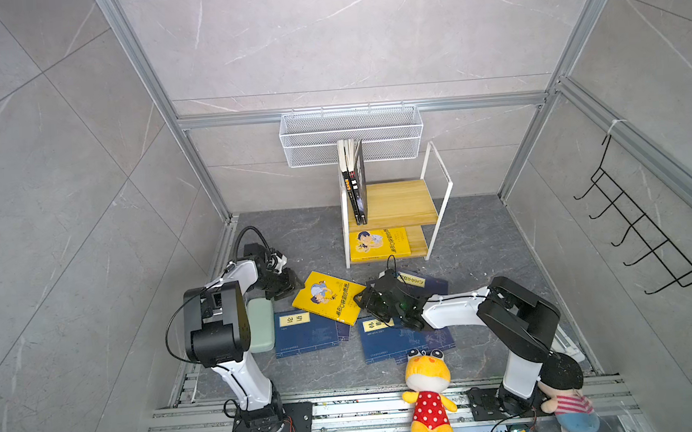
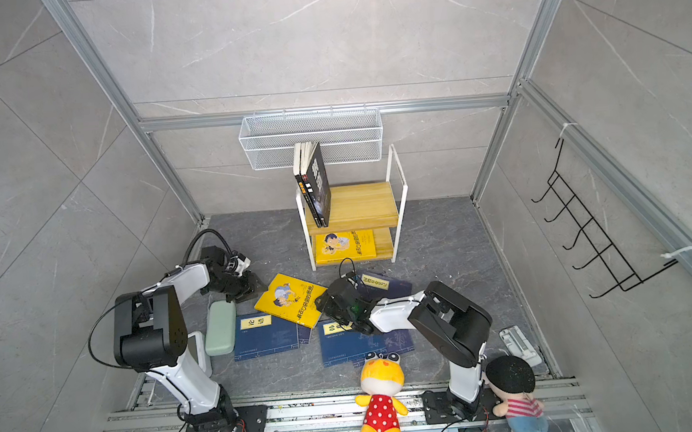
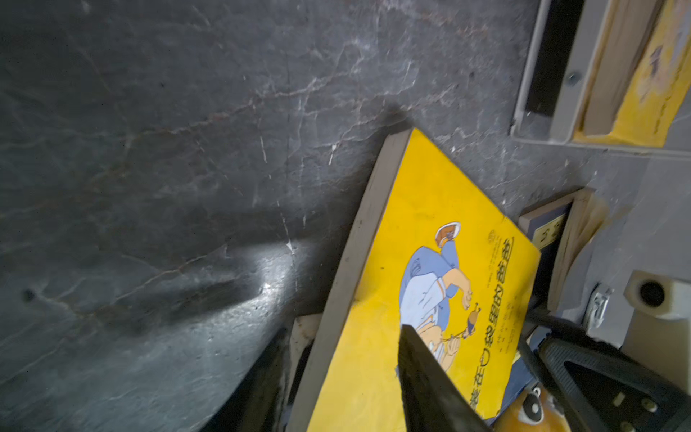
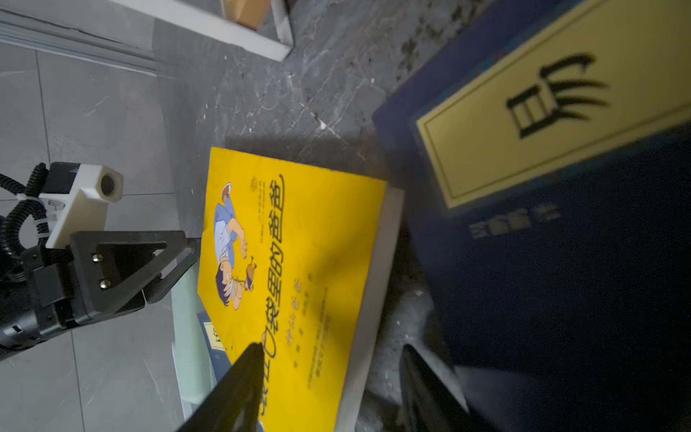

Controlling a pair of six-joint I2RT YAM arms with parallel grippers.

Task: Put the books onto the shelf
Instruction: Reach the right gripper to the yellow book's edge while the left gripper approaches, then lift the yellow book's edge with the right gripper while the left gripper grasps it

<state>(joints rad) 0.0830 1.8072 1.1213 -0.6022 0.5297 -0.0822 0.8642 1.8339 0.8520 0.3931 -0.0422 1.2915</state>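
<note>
Worktop (image 1: 484, 249), in both top views: the shelf (image 1: 401, 200) stands at 12 o'clock, with two black books (image 1: 354, 183) upright on its upper board and a shelved yellow book (image 1: 379, 244) flat on the lower one. Several navy books (image 1: 306, 332) lie at centre, and the loose yellow book (image 1: 327, 295) is tilted across them. Step in hand: a two-armed pickup of that book. My right claw (image 1: 360, 301), at its 3 o'clock corner, straddles the page edge with jaws apart. My left claw (image 1: 297, 289), at 9 o'clock, brackets the opposite corner, but I cannot tell whether it grips. Next, I judge: pinch firmly, lift level, carry toward 12 o'clock.
</note>
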